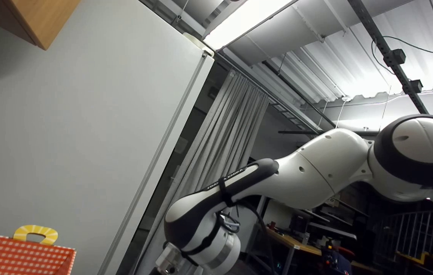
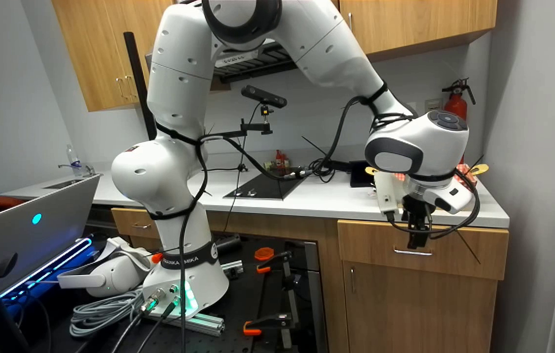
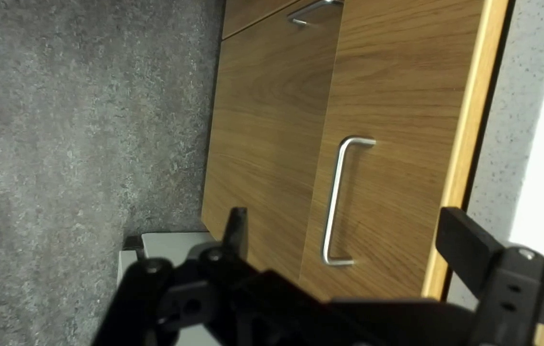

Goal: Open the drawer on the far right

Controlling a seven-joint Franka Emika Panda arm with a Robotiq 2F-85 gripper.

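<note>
White counter (image 2: 328,202) runs along pale wall (image 2: 422,73), blk hob (image 2: 277,189) set in, red extinguisher (image 2: 455,107) twd R end. Drawer (image 2: 448,260), slightly open, is under counter's far R end in an exterior view. Wrist view alone gets dk grey floor (image 3: 84,120), plus drawer's handle (image 3: 334,192) up close, seen b/w jaws spread wide. Curtain (image 1: 231,130) & ceiling light (image 1: 248,23) only in an exterior view.

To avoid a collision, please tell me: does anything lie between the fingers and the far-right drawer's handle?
The wrist view shows no object between the open fingers and the drawer handle; the handle is seen whole.
</note>
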